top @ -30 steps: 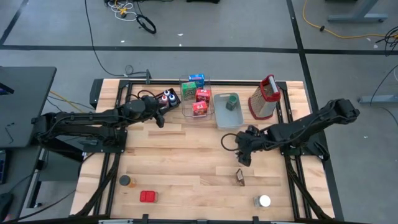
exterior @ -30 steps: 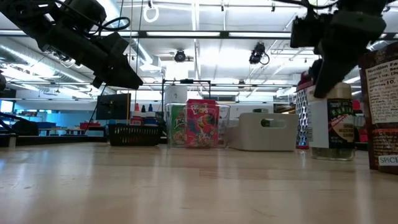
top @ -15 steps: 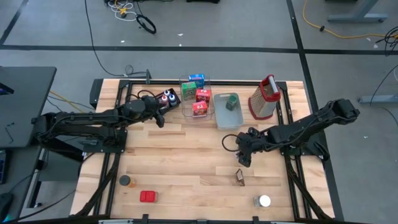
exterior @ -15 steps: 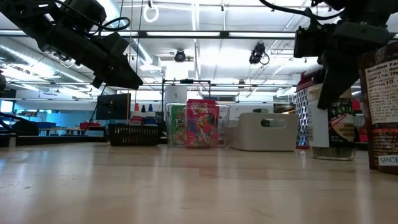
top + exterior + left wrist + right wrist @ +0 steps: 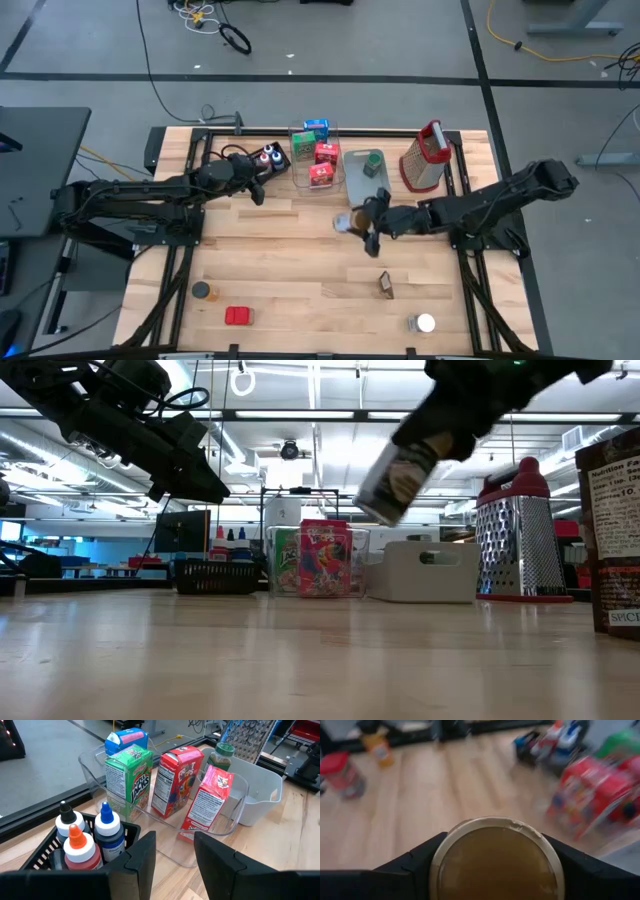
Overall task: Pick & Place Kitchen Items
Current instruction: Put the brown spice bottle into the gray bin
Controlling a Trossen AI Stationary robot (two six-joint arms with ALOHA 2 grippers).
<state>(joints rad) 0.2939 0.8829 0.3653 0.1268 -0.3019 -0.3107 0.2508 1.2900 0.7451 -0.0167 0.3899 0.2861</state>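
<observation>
Looking down on the wooden surface (image 5: 300,260), we see the tall metal grater (image 5: 424,160) standing at two o'clock. The grey-blue bin (image 5: 366,180) at twelve o'clock holds one green-capped jar (image 5: 372,160). Beside it the clear tray (image 5: 318,155) holds red, green and blue little boxes (image 5: 167,775). The black basket (image 5: 268,158) at eleven o'clock carries tiny coloured-cap bottles (image 5: 107,827). Our right pincer (image 5: 358,225), near the middle, grips a round jar (image 5: 398,480) with wide-set fingers, lifted and tilted off the surface. Our left pincer (image 5: 172,860) hovers by the basket, partly open and empty. Toward six o'clock lie a brown packet (image 5: 386,285), a white-lidded can (image 5: 425,323), a red box (image 5: 238,316) and a dark jar (image 5: 202,291).
</observation>
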